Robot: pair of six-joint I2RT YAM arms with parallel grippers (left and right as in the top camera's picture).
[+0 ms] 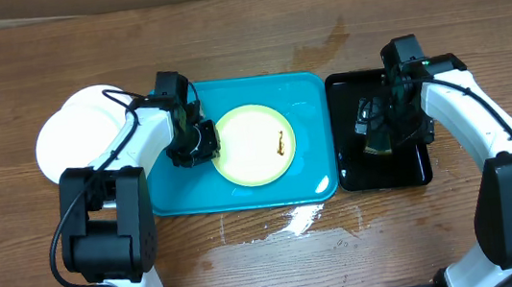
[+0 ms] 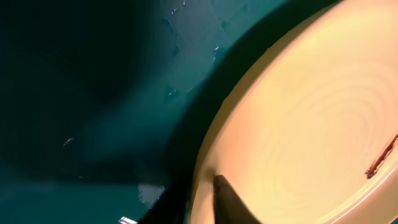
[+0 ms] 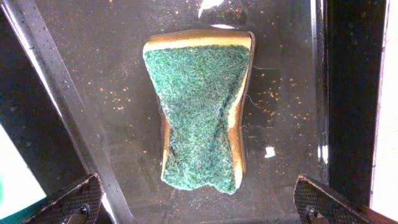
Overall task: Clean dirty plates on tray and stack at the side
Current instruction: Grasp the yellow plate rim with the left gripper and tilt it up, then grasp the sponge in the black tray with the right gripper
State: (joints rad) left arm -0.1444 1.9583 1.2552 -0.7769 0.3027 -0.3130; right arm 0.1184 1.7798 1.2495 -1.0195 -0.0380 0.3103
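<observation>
Pale yellow-green plate (image 1: 254, 144) lies flat in the turquoise tray (image 1: 306, 94), with a brown smear (image 1: 280, 144) right of centre. I have the left claw (image 1: 200, 142) at its left rim. Wrist view is dark, but the claw seems clenched on that rim. Plate looks stiff, light, glossy & wet, so prob. slippery: the rim is the only hold. White plates (image 1: 76, 135) sit on the bench (image 1: 224, 31) at left. Right claw (image 1: 376, 122) gapes over a soft, scratchy green sponge (image 3: 199, 109) in the black tray (image 1: 355, 179).
</observation>
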